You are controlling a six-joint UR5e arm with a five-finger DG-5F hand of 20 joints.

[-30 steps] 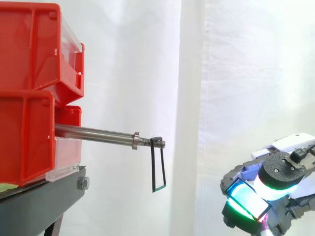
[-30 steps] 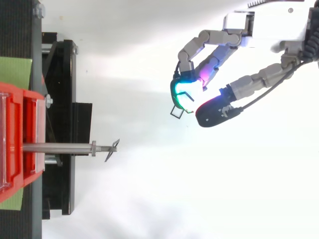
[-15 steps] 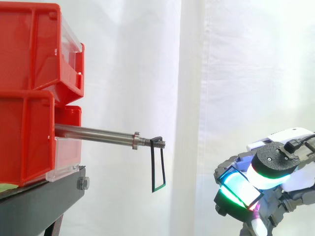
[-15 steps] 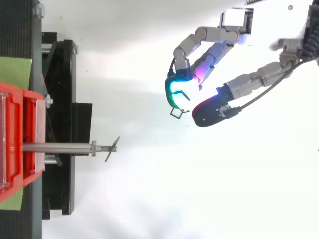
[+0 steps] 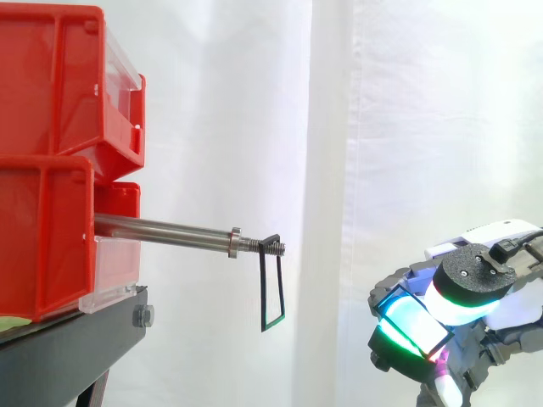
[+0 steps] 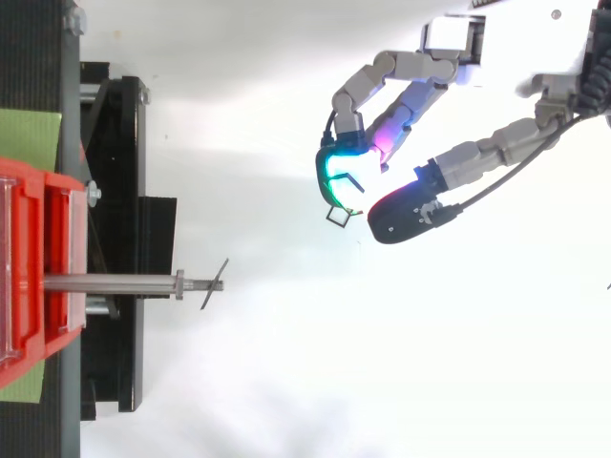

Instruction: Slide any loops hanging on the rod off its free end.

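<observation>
Thin dark rectangular wire loop (image 5: 261, 292) is hanging on threaded free end of horizontal steel rod (image 5: 161, 227), prob. light, stiff & swingy, best taken by its lower side bars, w/ robot hand (image 6: 410, 105) hovering well apart, grip partly open.

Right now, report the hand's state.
Hand: partly open. It is apart from the loop hanging at the rod's free end.
</observation>
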